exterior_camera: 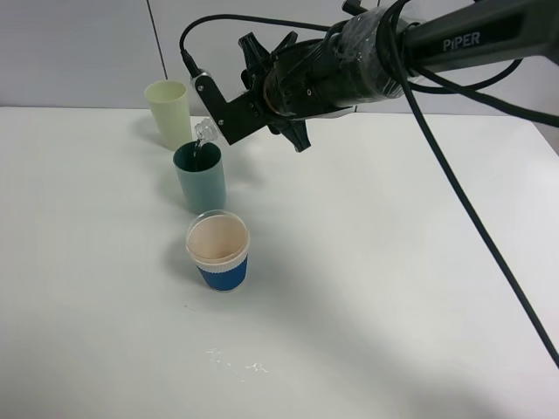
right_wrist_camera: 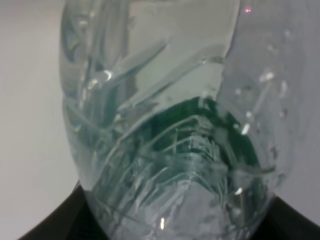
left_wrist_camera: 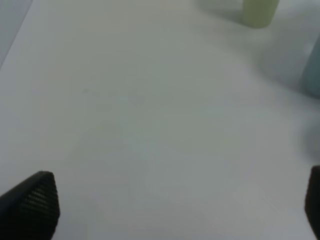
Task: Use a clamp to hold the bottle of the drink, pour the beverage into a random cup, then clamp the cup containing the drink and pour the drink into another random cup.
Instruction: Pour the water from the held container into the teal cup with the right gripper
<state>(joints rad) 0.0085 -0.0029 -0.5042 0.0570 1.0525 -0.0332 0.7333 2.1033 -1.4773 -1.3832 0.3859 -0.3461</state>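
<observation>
My right gripper (exterior_camera: 220,112) reaches across to the left and is shut on a clear plastic bottle (exterior_camera: 203,132). The bottle is tilted with its mouth just over the teal cup (exterior_camera: 200,179). In the right wrist view the bottle (right_wrist_camera: 150,90) fills the frame, and the teal cup's rim (right_wrist_camera: 200,125) shows through it. A pale yellow-green cup (exterior_camera: 169,113) stands behind the teal one. A blue and white paper cup (exterior_camera: 218,253) stands in front of it and looks empty. My left gripper (left_wrist_camera: 180,207) is open, held well above bare table, out of the exterior high view.
The white table (exterior_camera: 393,288) carries a few water droplets (exterior_camera: 236,362) near its front edge. The right arm and its black cables (exterior_camera: 454,192) cross the upper right. In the left wrist view the yellow-green cup (left_wrist_camera: 259,11) and teal cup (left_wrist_camera: 312,75) are blurred and far off.
</observation>
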